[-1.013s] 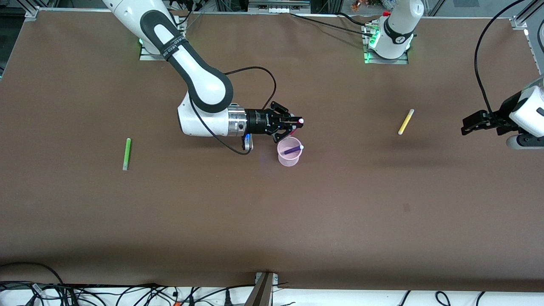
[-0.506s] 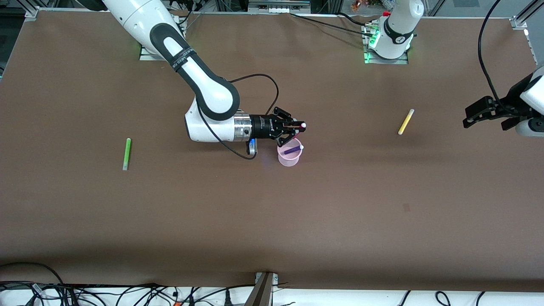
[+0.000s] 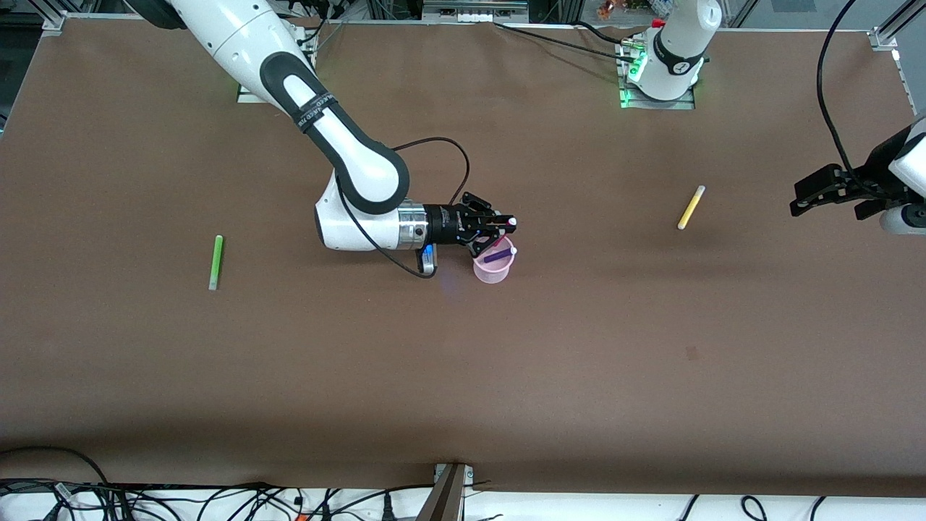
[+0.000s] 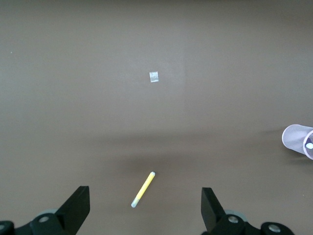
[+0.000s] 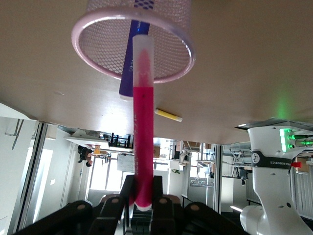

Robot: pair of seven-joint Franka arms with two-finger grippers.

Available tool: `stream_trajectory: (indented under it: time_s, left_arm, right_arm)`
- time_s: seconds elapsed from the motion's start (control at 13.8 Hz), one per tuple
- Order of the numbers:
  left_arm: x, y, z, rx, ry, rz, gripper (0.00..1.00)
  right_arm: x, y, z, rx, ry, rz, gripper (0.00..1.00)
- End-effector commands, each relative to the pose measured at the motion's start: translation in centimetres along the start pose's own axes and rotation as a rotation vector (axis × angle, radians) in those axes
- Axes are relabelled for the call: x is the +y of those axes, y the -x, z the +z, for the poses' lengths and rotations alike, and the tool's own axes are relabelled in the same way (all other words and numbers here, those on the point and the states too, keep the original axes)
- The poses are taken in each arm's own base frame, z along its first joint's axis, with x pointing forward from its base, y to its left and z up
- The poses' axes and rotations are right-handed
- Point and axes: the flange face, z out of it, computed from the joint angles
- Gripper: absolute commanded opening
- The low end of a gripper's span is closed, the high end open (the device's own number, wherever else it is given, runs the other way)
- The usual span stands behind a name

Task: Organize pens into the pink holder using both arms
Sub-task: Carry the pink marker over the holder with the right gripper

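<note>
My right gripper (image 3: 504,226) is shut on the magenta pen (image 3: 511,221) and hovers over the rim of the pink holder (image 3: 492,273). In the right wrist view the magenta pen (image 5: 143,122) points down from the gripper (image 5: 144,196), its pale end at the holder's (image 5: 107,44) mouth. A purple pen (image 3: 496,255) leans inside the holder. The yellow pen (image 3: 691,207) lies toward the left arm's end of the table. The green pen (image 3: 215,262) lies toward the right arm's end. My left gripper (image 3: 796,200) hangs open and empty above the table, apart from the yellow pen (image 4: 143,189).
A small pale patch (image 4: 154,77) marks the brown table cover. The left arm's base (image 3: 669,65) stands at the table's back edge. Cables run along the front edge (image 3: 217,499).
My right gripper has come down a little with the magenta pen toward the holder's rim. The left gripper has lifted slightly.
</note>
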Motion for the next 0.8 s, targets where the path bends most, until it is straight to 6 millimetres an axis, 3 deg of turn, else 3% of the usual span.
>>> stream_trajectory:
  time_s: [0.0,0.29,0.51,0.65,0.72]
  left_arm:
    - [0.3,-0.3,-0.2,-0.009,0.012,0.007,1.0]
    - [0.4,-0.4,-0.1,-0.005,-0.004,0.016,1.0]
    - [0.4,-0.4,0.4,-0.016,-0.046,0.02,1.0]
    - [0.2,-1.1,2.2,-0.048,-0.046,0.019,1.0]
    - [0.1,-1.1,2.1,-0.045,-0.047,0.017,1.0]
  right_arm:
    - [-0.5,-1.2,0.0,0.013,-0.002,-0.042,0.0]
    - [-0.8,-3.3,-0.5,0.027,-0.009,-0.073,0.0]
    - [-1.5,-3.6,-0.8,0.028,-0.021,-0.08,0.01]
    - [-1.6,-4.0,-0.8,0.029,-0.022,-0.088,0.06]
    - [-1.6,-4.0,-0.8,0.029,-0.022,-0.099,0.15]
